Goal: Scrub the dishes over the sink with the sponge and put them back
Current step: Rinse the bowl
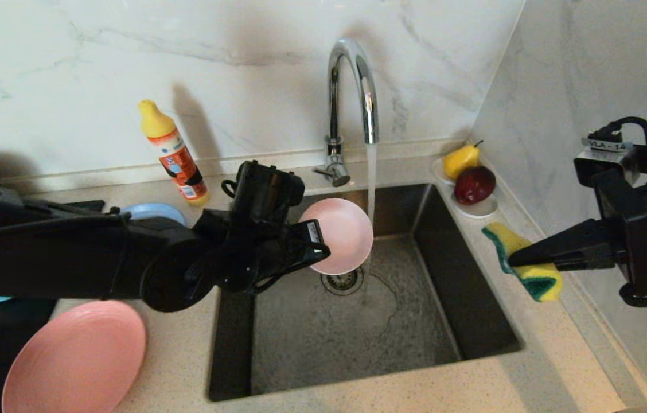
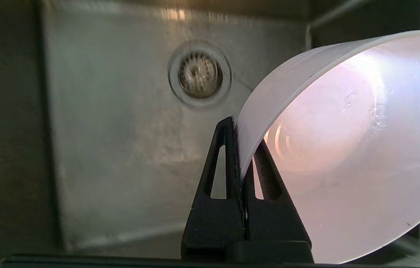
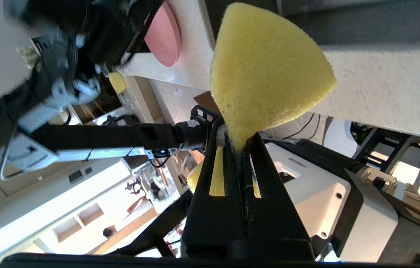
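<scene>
Brushed steel sink (image 1: 461, 298), porous sponge (image 1: 530, 261)

Colours at the sink: pinks, yellow, steel

Pale pink dish (image 1: 339, 234) in black left gripper (image 2: 240, 149); salmon plate (image 1: 77, 358) on speckled beige counter (image 1: 177, 367); blue-grey plate (image 1: 154, 211) behind. Sponge (image 1: 530, 261) yellow w/ green layer, in black right gripper (image 3: 239, 147). Sink (image 1: 472, 310) brushed steel; tap (image 1: 352, 92) chrome. Bottle (image 1: 177, 158) orange, yellow cap. Yellow pear (image 1: 461, 160), dark red apple (image 1: 474, 184), white saucer (image 1: 475, 209). Wall (image 1: 100, 69) white marble, grey veins.

dish (image 1: 339, 234) over sink (image 1: 472, 298), sponge (image 1: 530, 261) right of sink
</scene>
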